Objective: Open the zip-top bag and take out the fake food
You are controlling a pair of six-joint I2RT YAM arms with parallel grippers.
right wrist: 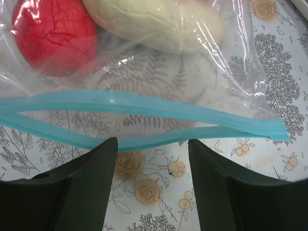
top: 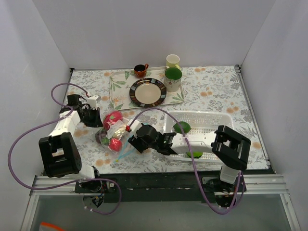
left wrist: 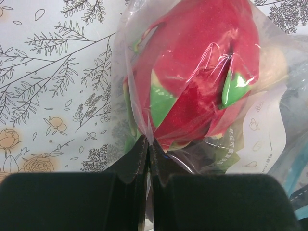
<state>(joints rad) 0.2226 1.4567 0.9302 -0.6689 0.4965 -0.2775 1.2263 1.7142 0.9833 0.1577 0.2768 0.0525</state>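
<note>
Just left of the white perforated basket (top: 207, 120), with a tray (top: 115, 91) of crockery behind, the clear, crinkly zip-top bag (top: 114, 134) lies on floral cloth (top: 211, 91). Fuzzy red, green and pale fake food (left wrist: 192, 72) sits inside. Its light blue zip strip (right wrist: 144, 103) bows apart. The left gripper (left wrist: 148, 144) pinches the film; the right gripper (right wrist: 151, 142) is spread wide at the strip.

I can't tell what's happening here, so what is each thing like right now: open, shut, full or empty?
zip-top bag: mouth partly open, zip joined at one end.
fake food: inside the bag.
left gripper: shut on the bag's plastic.
right gripper: open, at the bag's mouth.
white basket: holds a green piece.
plate: empty.
green-lined mug: upright.
</note>
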